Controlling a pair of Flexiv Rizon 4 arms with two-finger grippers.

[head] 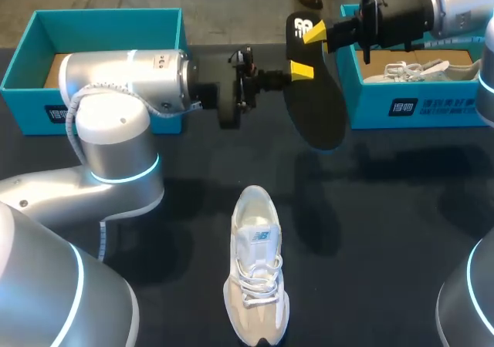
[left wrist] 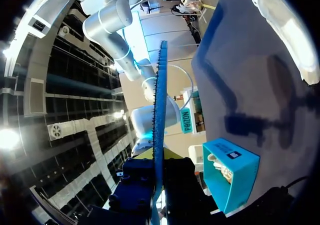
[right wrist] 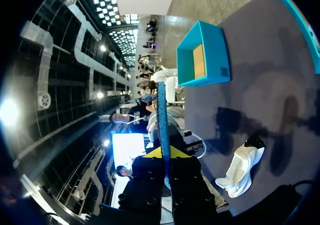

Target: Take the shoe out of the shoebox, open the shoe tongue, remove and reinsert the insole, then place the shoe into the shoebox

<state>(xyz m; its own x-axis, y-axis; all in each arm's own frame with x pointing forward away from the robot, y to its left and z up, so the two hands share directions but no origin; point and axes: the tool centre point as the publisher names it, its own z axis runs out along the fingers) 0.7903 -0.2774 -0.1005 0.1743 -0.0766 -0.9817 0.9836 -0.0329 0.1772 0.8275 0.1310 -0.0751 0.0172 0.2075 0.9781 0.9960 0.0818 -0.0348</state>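
Insole (head: pixel 316 116) looks thin, light, bendy; my left gripper (head: pixel 302 71) pinches its left edge near the middle and my right gripper (head: pixel 315 32) its far end, a good spot.

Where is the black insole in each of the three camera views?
Head view: the insole is held above the far middle of the table, gripped by the left gripper and the right gripper.
Left wrist view: the insole is edge-on, clamped in that view's own gripper and running straight ahead.
Right wrist view: the insole is likewise edge-on in its own gripper.
Shared landmark: the white shoe lying on the table shows in all three.
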